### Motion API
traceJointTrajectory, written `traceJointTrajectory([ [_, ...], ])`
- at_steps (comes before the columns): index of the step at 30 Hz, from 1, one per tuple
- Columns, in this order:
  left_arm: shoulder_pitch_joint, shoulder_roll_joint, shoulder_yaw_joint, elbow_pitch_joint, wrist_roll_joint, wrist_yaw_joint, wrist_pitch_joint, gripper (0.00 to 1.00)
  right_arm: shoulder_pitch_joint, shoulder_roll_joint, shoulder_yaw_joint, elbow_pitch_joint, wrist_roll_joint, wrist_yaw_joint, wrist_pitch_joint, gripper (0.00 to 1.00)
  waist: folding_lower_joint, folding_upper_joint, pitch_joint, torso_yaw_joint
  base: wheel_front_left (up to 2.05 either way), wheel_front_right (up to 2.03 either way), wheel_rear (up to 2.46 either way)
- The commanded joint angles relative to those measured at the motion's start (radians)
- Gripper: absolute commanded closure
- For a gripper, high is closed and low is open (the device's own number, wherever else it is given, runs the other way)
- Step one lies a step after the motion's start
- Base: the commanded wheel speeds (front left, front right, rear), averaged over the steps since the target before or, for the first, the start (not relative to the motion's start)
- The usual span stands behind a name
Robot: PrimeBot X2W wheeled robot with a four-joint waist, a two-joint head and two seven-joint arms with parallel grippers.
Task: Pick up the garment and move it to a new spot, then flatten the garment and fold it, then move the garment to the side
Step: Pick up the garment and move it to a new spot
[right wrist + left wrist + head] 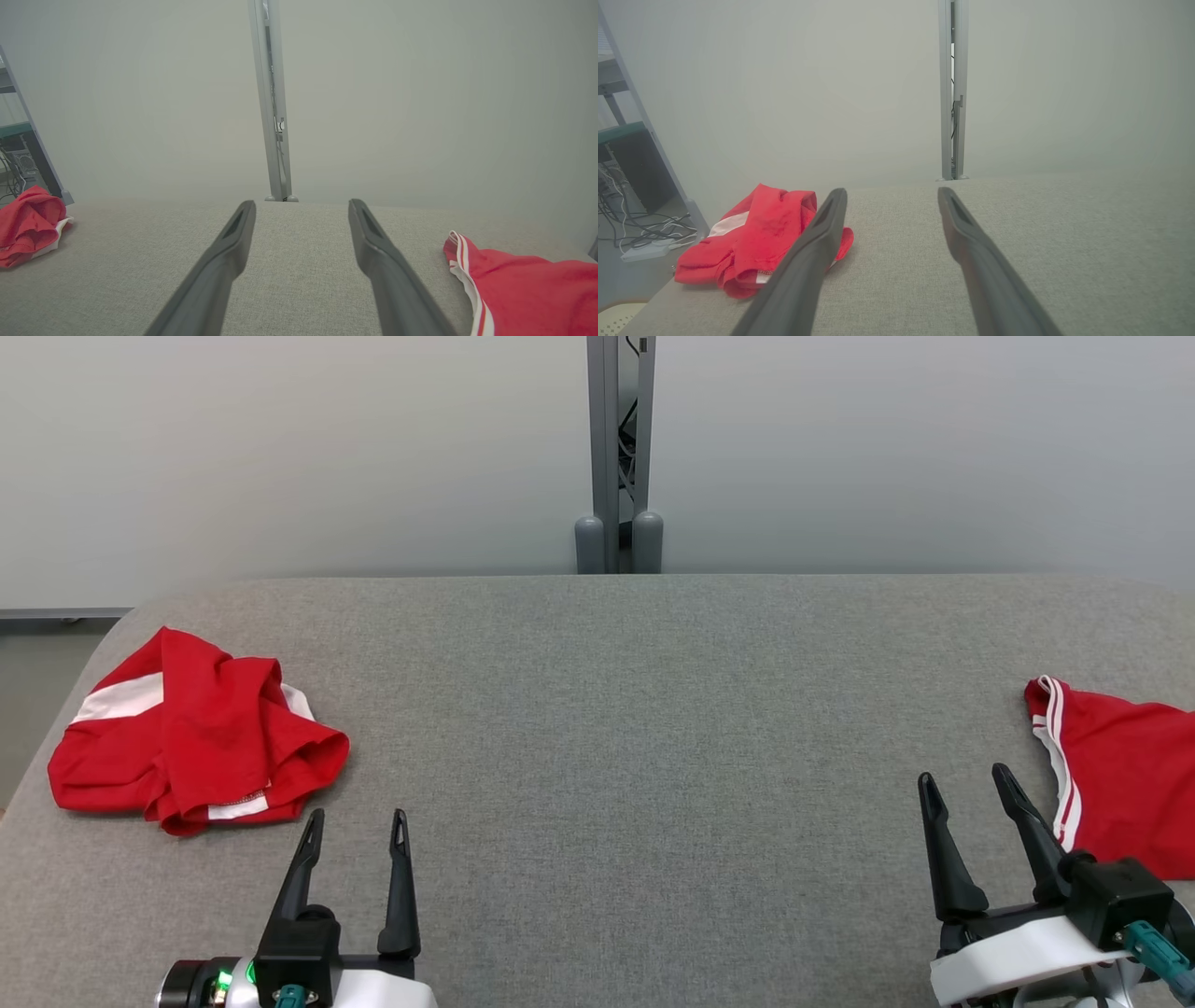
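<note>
Likely at pick-up step with left pincer point(358, 817) and right pincer point(963, 775) gaping empty; next, reaching ahead-left of left pincer for crumpled red white-banded cloth garment point(201, 737).

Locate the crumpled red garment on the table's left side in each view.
Head view: garment at left, beyond the left gripper.
Left wrist view: garment lower left, partly behind a finger.
Right wrist view: garment at far left edge.
Shared landmark: grey post behind the table.
</note>
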Motion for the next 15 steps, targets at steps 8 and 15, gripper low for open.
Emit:
traceJointTrajectory([
  [8, -0.013, 0.004, -0.006, 0.003, 0.004, -0.008, 0.000, 0.00, 0.006, -0.001, -0.008, 0.007, 0.000, 0.000, 0.000, 0.00, 0.0000, 0.0000, -0.002, 0.008, 0.00, 0.00, 0.00],
  [15, -0.016, 0.005, -0.014, 0.014, 0.005, -0.018, 0.000, 0.00, 0.008, -0.001, -0.012, 0.002, 0.014, 0.000, 0.000, 0.00, 0.0000, 0.0000, -0.003, 0.038, 0.00, 0.00, 0.00],
])
